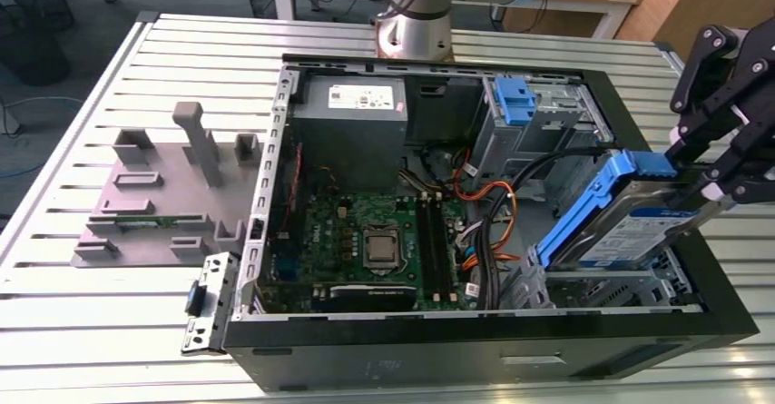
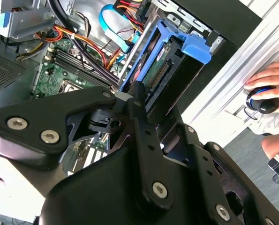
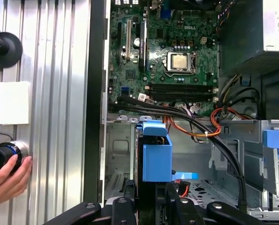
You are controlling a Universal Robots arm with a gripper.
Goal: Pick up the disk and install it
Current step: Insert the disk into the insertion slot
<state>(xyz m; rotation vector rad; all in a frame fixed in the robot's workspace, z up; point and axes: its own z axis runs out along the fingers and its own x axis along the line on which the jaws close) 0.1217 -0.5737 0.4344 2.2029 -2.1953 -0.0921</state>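
item: open computer case (image 1: 485,354) lying on the slatted metal surface (image 1: 109,331). contents we list: motherboard (image 1: 363,231), grey power supply (image 1: 351,104), bundled cables (image 1: 485,209), blue latch piece (image 1: 515,104), and drive bay (image 1: 605,286) at the exterior view's right. the disk (image 1: 630,231) leans tilted over that bay, lower end at its edge, upper end raised. the end effector (image 1: 706,175) is clamped on the raised end, closed against the blue rails. hard to make out: in the second wrist view its black body covers much of the disk. the arm (image 1: 418,14) is cut off by the frame.
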